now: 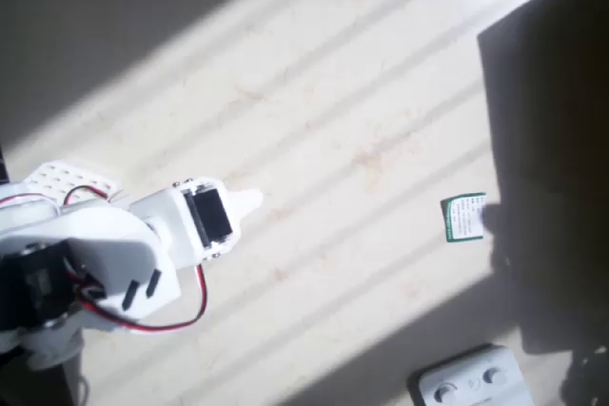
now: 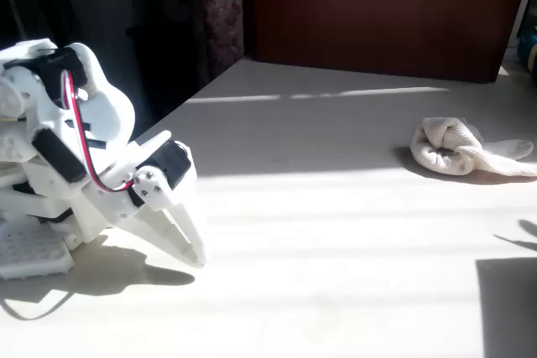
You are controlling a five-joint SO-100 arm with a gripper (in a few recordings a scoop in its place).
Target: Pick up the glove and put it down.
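Observation:
The glove [image 2: 460, 148] is a cream, lumpy fabric bundle lying on the pale table at the right of the fixed view, part in shade and part in sun. My white gripper [image 2: 191, 251] hangs folded close to the arm's base at the left, its fingers pointing down at the table, pressed together and holding nothing. It is far from the glove, with most of the table's width between them. From overhead, the gripper [image 1: 249, 202] shows as a short white tip pointing right from the wrist motor.
A small green-and-white card [image 1: 463, 218] lies at the right of the overhead view, beside a large dark shadowed area [image 1: 552, 159]. A white device with round buttons [image 1: 473, 382] sits at the bottom right. A dark wooden panel [image 2: 377, 6] stands behind the table.

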